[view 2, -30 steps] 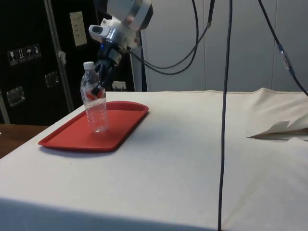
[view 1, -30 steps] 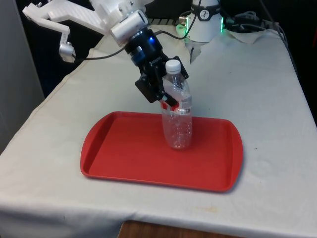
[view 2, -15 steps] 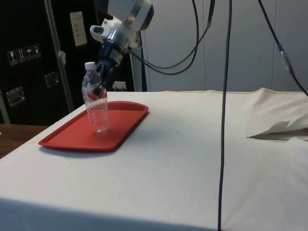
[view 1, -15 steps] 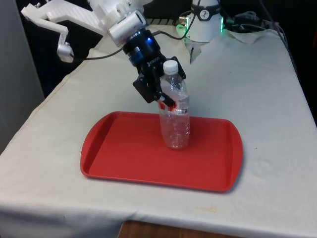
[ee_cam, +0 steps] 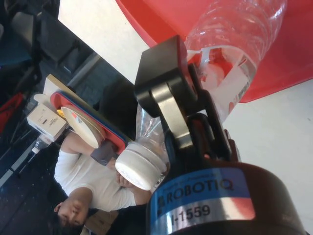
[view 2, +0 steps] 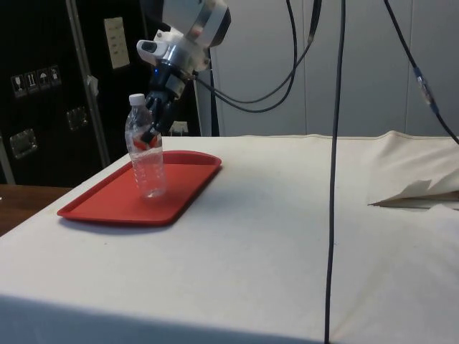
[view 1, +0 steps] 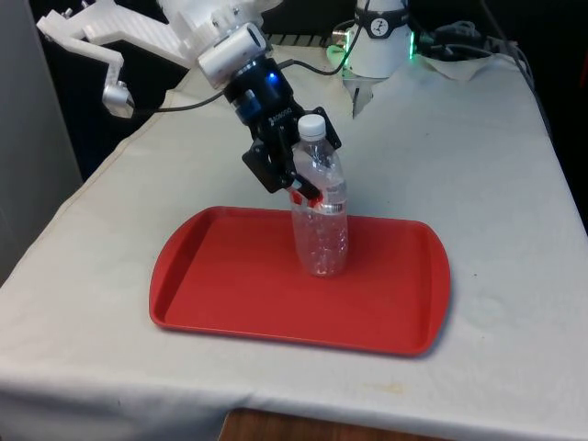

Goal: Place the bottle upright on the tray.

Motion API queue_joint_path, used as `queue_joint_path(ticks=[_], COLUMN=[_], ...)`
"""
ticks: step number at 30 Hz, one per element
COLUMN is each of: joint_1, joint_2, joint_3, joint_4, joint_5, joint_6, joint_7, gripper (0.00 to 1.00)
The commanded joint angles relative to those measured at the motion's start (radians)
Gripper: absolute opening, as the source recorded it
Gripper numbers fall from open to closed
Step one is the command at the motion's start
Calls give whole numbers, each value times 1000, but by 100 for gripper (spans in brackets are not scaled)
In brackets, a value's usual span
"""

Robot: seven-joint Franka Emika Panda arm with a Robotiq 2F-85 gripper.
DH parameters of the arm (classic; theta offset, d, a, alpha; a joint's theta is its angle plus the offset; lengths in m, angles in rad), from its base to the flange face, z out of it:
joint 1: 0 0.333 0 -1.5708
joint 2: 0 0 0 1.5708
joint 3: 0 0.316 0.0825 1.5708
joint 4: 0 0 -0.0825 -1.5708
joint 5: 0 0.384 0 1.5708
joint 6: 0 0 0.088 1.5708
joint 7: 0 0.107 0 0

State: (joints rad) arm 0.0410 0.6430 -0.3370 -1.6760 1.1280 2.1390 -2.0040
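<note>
My black two-finger gripper (view 1: 296, 175) is clamped on the upper half of a clear, ribbed plastic bottle with a white cap and red-and-white label (view 1: 320, 220), which stands nearly upright, base on the shallow red plastic tray (view 1: 220, 294), right of the tray's centre in the front view.

The tray (view 1: 230, 294) lies on the surface (view 1: 478, 165), near the edge closest to the front camera. The bottle (view 1: 319, 220) stands on the tray, close to upright, a little toward the tray's far rim and near its middle. The end effector (view 1: 296, 175) is at the bottle's upper part, on the front view's left of it, and closes around it. In the side view the bottle (view 2: 145, 158) stands on the tray (view 2: 107, 204) with the end effector (view 2: 154, 125) just behind it. In the wrist view a person (ee_cam: 93, 183) sits beyond the surface's edge.
</note>
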Motion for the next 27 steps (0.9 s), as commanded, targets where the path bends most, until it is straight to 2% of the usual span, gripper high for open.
queue_joint_path(ticks=[1,12,15,17,18,19,25,27], joint_1=[0,0,0,0,0,0,0,0], joint_2=[0,0,0,-1,0,0,0,-1], joint_3=[0,0,0,0,-1,-1,-1,0], joint_4=[0,0,0,0,0,0,0,-1], joint_5=[0,0,0,0,0,0,0,0], joint_6=[0,-2,-3,-5,-4,-4,-4,-6], joint_7=[0,-1,-1,0,-1,-1,0,0], gripper=[0,2,17,34,34,51,96,100])
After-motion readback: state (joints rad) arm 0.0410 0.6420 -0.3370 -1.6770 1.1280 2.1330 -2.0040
